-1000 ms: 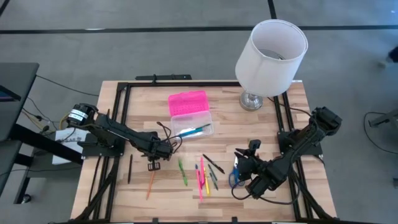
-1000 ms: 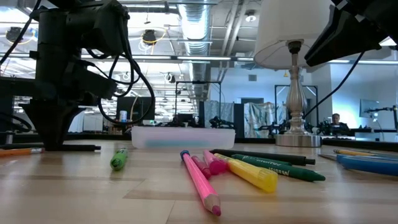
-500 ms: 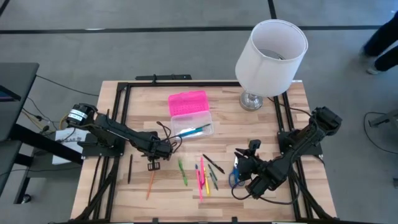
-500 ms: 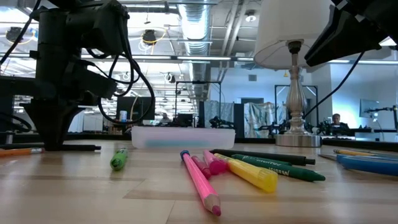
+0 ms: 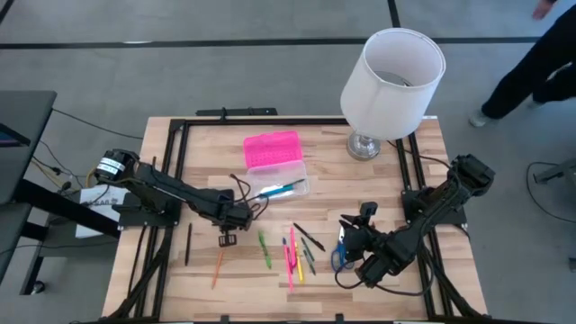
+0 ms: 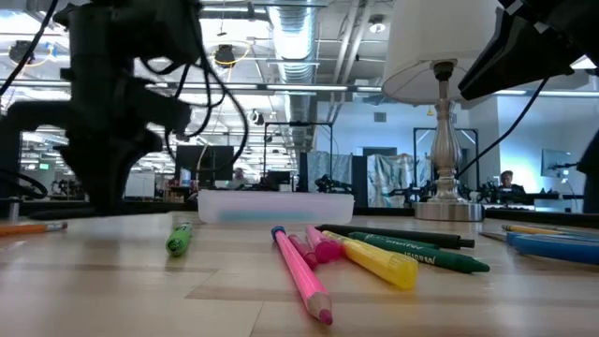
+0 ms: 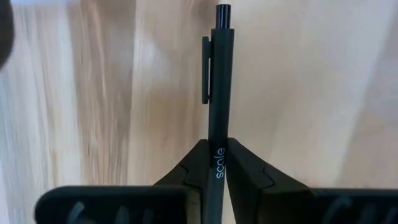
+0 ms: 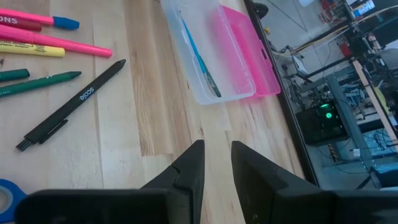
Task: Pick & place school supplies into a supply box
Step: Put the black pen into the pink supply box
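One black pen [image 7: 219, 118], lower end hidden by left gripper [image 7: 214, 167].

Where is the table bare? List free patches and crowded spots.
Free: the far-left corner between the frame rail and pink lid; the strip between supply box and lamp base; the near edge below the pens. Crowded: those middle-front pens, the scissors by the open right gripper, and where the left gripper pinches a dark pen.

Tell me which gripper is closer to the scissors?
Right. The right gripper waits just beside the scissors; the left gripper, shut on a black pen, is far across the table.
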You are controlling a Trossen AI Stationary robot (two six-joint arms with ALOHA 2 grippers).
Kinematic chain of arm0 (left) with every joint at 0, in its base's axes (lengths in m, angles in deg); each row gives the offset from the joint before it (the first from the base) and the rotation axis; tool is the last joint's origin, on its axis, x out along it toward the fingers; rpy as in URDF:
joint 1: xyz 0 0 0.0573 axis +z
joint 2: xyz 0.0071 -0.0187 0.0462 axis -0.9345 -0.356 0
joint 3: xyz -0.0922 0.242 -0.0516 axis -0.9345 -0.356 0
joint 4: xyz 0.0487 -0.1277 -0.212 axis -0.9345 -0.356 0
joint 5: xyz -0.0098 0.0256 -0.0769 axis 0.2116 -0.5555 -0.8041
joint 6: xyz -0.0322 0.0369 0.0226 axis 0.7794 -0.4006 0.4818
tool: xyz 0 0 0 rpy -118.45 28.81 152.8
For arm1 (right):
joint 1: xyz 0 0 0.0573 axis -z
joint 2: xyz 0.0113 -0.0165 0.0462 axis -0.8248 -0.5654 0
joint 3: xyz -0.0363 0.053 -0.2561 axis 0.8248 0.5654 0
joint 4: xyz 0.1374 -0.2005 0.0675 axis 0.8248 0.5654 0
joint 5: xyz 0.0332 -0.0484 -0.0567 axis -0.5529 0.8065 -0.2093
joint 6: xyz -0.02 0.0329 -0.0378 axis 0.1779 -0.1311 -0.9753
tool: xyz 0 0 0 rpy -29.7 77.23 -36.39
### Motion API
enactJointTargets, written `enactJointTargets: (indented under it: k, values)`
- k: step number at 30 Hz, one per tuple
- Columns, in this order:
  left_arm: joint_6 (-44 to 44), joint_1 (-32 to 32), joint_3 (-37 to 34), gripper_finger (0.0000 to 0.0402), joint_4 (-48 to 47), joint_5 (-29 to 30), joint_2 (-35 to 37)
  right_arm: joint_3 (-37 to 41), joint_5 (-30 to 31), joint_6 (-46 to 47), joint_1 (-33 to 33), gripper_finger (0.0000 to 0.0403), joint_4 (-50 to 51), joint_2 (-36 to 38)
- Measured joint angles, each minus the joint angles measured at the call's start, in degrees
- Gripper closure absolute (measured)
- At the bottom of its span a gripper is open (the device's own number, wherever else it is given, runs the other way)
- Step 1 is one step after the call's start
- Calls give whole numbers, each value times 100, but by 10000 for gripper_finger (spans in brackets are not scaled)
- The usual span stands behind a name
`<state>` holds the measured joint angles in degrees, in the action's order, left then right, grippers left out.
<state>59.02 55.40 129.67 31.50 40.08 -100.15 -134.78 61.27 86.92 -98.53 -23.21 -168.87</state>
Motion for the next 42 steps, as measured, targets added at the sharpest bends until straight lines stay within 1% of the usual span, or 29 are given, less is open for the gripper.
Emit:
enactJointTargets:
  k: [3,5,7,11,14,18,21,23,25,28,30,37,40,42]
  values:
    - [-295,-4,328,372,6,11,0,0,0,0,43,328,0,0]
    - [-578,-4,598,372,19,208,2,0,0,-1,77,328,0,0]
    - [-827,-6,863,373,25,617,4,0,0,0,106,328,-1,0]
    - [-1299,91,1291,370,132,1668,11,0,0,-1,111,328,0,0]
    - [-1652,318,1434,369,635,2056,11,0,0,0,111,328,0,0]
    - [-1873,782,1440,369,1668,1981,-32,0,0,-1,111,328,1,0]
    - [-1873,1109,1442,366,2174,1735,-211,0,0,0,111,328,4,0]
    - [-1842,1324,1442,366,2153,1476,-358,0,-2,0,111,328,2,-2]
    - [-1735,1499,1441,367,2089,1356,-491,-2,-3,0,111,328,8,-11]
    - [-1610,1633,1431,367,2007,1636,-623,-2,-4,-2,111,328,15,-15]
    - [-1592,1669,1452,367,2115,1747,-675,-2,-4,0,111,328,13,-15]
    - [-1602,1712,1440,364,1997,1662,-696,-2,-4,-2,111,328,6,-15]
    - [-1602,1712,1440,354,1929,1685,-695,-2,-4,-4,111,328,7,-15]
    - [-1604,1712,1440,340,1876,1737,-695,-2,-6,-4,111,328,7,-15]
